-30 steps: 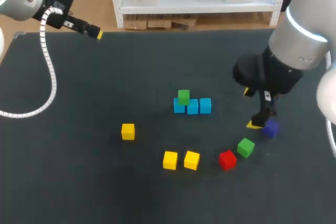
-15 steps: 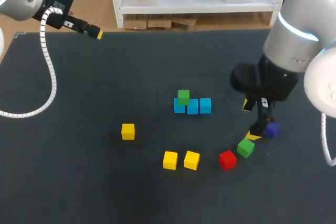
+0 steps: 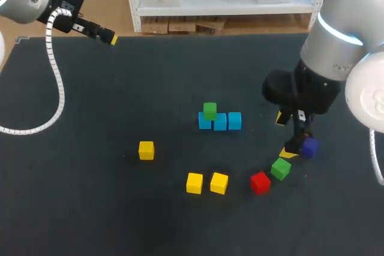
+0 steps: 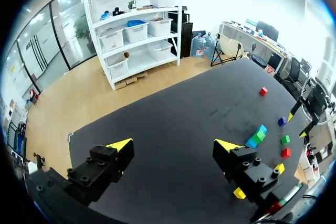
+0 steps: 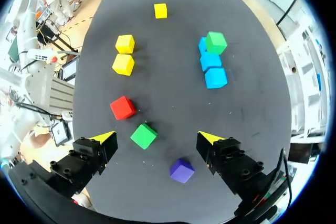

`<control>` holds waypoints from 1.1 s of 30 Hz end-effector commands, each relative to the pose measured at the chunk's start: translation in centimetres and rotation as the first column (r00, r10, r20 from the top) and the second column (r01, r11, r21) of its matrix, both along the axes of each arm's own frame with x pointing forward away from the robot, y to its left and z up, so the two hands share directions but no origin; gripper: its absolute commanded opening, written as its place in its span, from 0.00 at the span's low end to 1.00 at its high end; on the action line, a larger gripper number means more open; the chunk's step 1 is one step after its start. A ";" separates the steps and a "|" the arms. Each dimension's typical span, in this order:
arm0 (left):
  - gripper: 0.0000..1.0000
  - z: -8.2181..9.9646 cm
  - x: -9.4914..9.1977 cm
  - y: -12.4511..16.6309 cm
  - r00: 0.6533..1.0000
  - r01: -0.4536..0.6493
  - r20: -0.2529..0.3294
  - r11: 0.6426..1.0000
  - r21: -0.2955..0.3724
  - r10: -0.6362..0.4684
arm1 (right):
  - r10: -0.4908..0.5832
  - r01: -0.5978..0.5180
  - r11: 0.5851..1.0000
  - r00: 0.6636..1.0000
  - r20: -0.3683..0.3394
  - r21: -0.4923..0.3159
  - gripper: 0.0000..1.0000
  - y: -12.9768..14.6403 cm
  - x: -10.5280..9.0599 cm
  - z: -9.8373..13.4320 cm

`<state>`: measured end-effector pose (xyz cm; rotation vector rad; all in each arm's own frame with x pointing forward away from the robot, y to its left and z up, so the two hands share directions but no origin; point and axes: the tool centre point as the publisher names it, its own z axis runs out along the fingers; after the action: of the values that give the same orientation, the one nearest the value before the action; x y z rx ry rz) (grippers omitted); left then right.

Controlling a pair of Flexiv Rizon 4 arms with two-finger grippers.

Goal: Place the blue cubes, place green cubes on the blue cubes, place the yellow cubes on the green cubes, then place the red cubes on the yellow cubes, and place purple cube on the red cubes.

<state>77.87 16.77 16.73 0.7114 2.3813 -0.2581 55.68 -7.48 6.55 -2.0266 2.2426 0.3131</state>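
Note:
Three blue cubes (image 3: 219, 122) lie in a row mid-table, and a green cube (image 3: 209, 110) sits on the leftmost one. A loose green cube (image 3: 280, 168) rests between a red cube (image 3: 260, 182) and a purple cube (image 3: 309, 147). My right gripper (image 3: 284, 136) hangs open just above these. In the right wrist view the right gripper (image 5: 157, 137) has the purple cube between its fingers, untouched, with the loose green cube just beyond it. Three yellow cubes (image 3: 194, 182) lie toward the front. My left gripper (image 4: 174, 145) is open and empty, high over the far left corner.
One yellow cube (image 3: 146, 150) lies alone at the left; the other two sit side by side, left of the red cube. In the left wrist view another red cube (image 4: 263, 91) lies far off on the mat. The dark table (image 3: 90, 208) has a bare left edge.
My right gripper has shifted slightly toward the near side, closer to the loose green cube. The left arm and all cubes are unmoved.

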 end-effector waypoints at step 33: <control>1.00 -0.1 0.0 0.1 1.000 0.003 0.002 1.000 -0.004 -0.003 | 0.454 -0.453 0.882 0.891 -0.019 -0.130 1.00 -1.2 -2.0 -5.8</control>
<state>77.87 16.78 16.73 0.7114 2.3812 -0.2583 54.16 -9.09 1.90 -2.6093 1.8099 0.2646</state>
